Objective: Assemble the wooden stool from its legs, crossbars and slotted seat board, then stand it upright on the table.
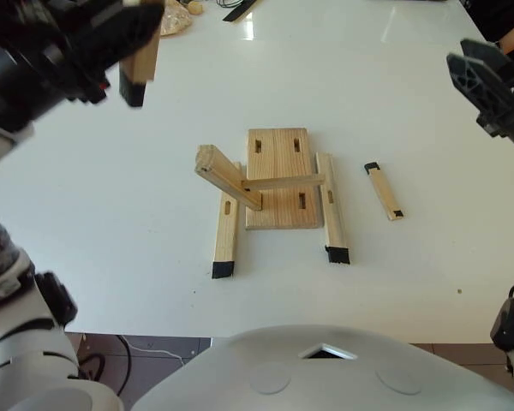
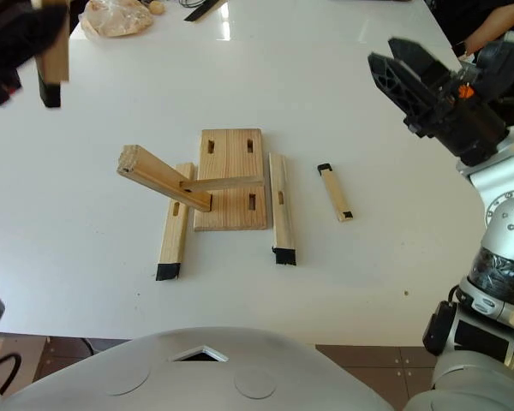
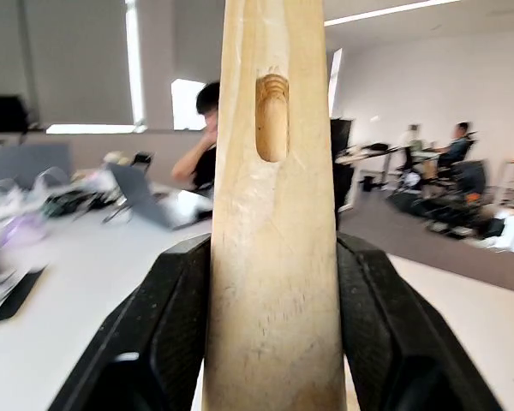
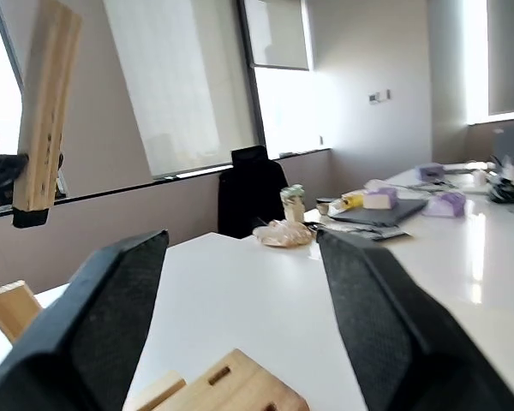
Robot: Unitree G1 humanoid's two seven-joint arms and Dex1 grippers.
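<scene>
At the far left, the left gripper is clenched on a slotted leg, holding it raised above the white table with its black tip down. Near the table's middle, a second leg lies flat just left of the seat board. A tilted leg leans over them, and a crossbar runs from it across the board. A third leg lies along the board's right edge, and a loose crossbar lies apart, farther right. The right gripper hangs released above the table's right side.
</scene>
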